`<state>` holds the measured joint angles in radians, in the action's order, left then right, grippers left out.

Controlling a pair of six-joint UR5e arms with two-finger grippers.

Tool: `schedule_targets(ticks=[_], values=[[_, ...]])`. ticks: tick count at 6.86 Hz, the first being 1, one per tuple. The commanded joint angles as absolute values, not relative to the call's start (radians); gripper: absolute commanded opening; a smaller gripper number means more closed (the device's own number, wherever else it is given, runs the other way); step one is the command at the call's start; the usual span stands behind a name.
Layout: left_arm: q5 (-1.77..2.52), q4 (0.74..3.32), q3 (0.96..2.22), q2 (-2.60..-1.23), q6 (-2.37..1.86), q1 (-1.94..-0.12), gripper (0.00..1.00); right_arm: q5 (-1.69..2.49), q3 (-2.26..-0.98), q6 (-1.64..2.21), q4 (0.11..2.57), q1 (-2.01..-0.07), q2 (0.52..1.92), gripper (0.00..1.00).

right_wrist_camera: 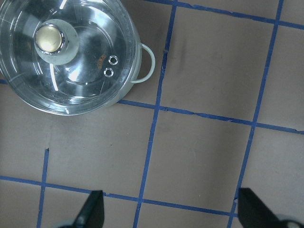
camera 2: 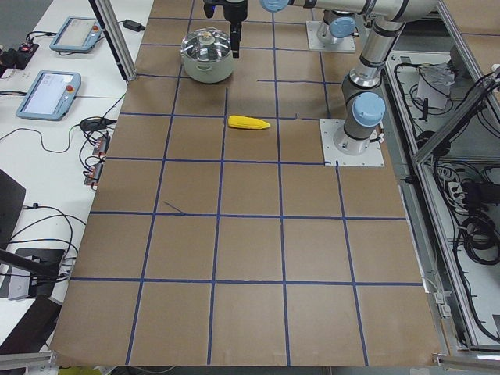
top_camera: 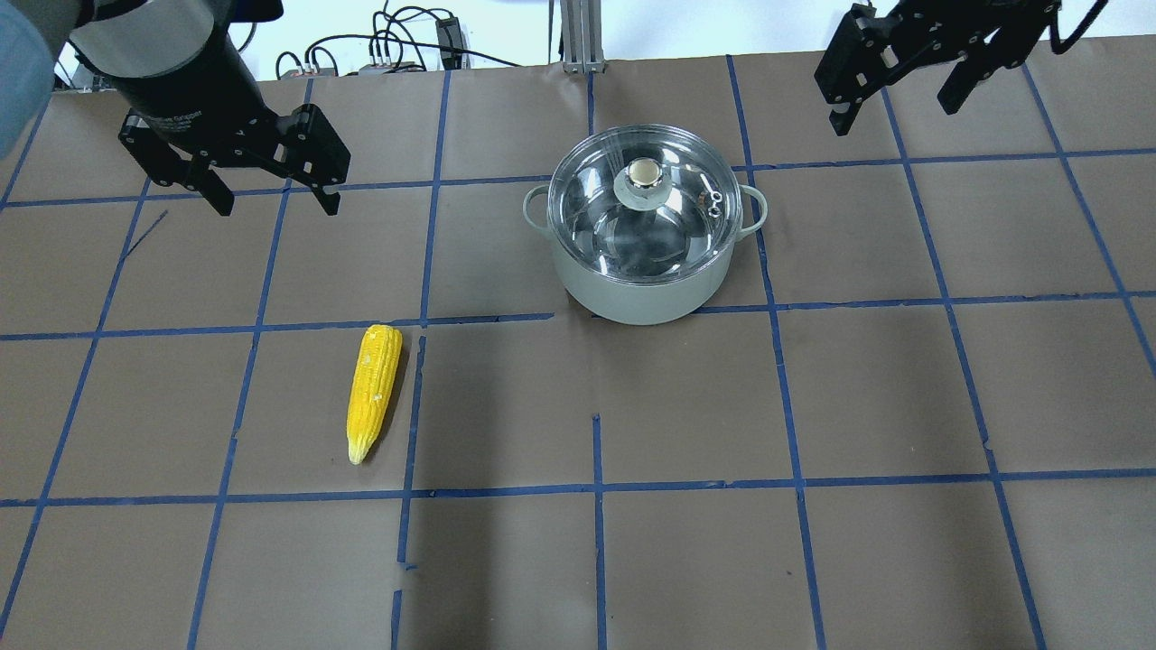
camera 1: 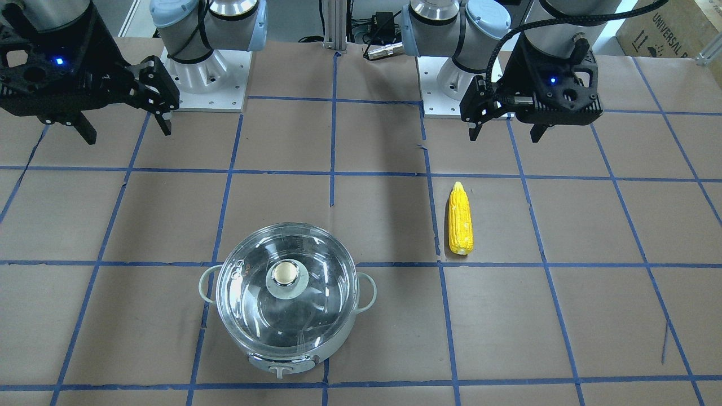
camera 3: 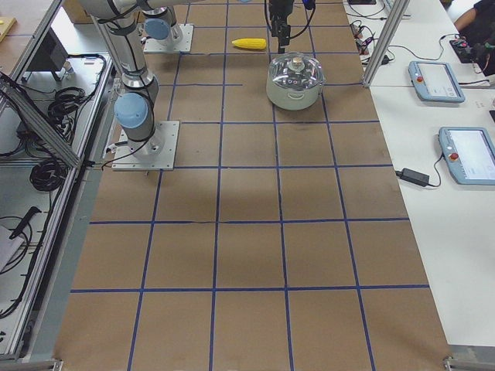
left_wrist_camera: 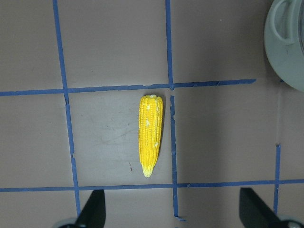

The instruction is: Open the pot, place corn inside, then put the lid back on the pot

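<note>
The pot stands on the brown paper with the clear glass lid on it, beige knob on top. It also shows in the overhead view with the lid in place. The yellow corn lies flat by itself, also in the overhead view and the left wrist view. My left gripper hangs open and empty above the table, behind the corn. My right gripper hangs open and empty, off to the pot's side. The right wrist view shows the lid from above.
Blue tape lines grid the brown paper. The two arm bases stand at the robot's edge of the table. A cardboard box sits beyond a corner. Tablets lie on the side table.
</note>
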<state>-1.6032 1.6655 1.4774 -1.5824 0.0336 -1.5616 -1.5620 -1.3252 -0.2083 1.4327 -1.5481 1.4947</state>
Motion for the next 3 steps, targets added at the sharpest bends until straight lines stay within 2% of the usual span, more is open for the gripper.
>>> schedule_targets(ticks=[1,3], values=[[-1.606,1.666,1.477,-1.582,0.029,-1.562,1.0,-1.549,-1.328,-0.19,1.445,-1.555,1.479,0.99],[-1.608,1.663,1.467,-1.586,0.029,-1.559,1.0,-1.552,-1.33,-0.114,1.579,-1.59,1.404,0.99]])
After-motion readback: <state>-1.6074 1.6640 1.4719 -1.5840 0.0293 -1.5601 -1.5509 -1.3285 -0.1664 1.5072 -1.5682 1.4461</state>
